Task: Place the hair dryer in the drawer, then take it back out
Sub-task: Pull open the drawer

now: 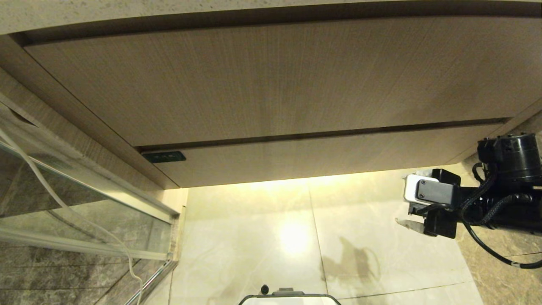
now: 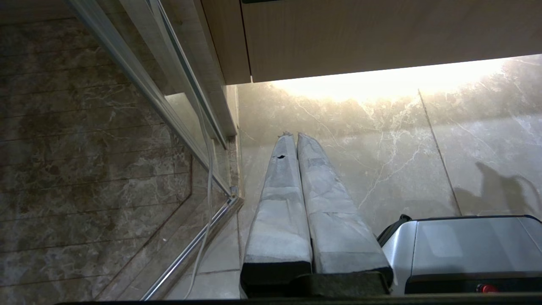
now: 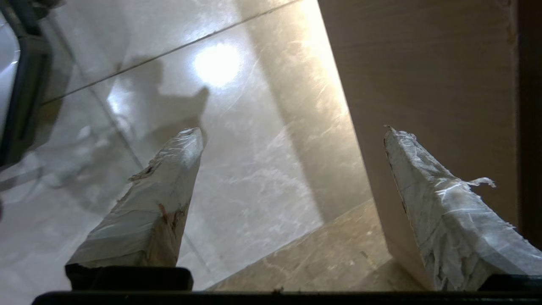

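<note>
Looking for the hair dryer, I find it in none of the 3 views, so I cannot tell where it is. The drawer [image 1: 322, 159] reads as the narrow wood-grain strip under the tall front panel [image 1: 262, 80], and it looks pushed in. The right gripper [image 3: 292, 161] hangs beside the cabinet over the marble floor [image 1: 360, 237], fingers [image 3: 169, 186] spread wide, holding nothing. The left gripper [image 2: 294, 140] is parked low, pads together. One risk, in my judgement: the wide fingers may strike the cabinet corner, because it is close.
</note>
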